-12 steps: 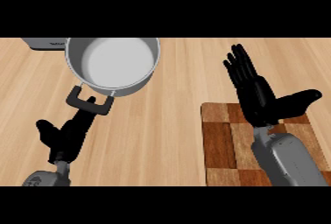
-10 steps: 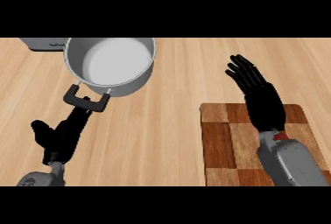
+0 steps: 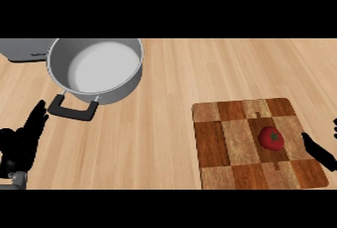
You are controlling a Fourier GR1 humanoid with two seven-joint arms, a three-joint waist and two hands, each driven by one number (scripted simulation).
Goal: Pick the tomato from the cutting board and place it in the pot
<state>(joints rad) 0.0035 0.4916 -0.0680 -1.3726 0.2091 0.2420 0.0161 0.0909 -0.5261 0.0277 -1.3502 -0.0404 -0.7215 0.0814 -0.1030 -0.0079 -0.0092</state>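
Observation:
A red tomato (image 3: 270,137) lies on the right half of the checkered wooden cutting board (image 3: 223,147) at the lower right. The grey metal pot (image 3: 95,69) stands at the upper left, black handle (image 3: 72,108) pointing toward me; nothing shows inside it. My right hand (image 3: 319,153) shows only as a black thumb and a bit of other fingertips at the view's right edge, just right of the tomato and apart from it. My left hand (image 3: 20,142) rests open at the lower left edge, fingers up, below and left of the pot's handle. Neither hand holds anything.
Behind the pot, a grey appliance (image 3: 23,49) sits in the far left corner. Light wooden counter (image 3: 164,111) stretches between the pot and the board.
My right hand has drawn back from above the board's far edge to the view's right edge, and the tomato now shows. My left hand has shifted left toward the edge.

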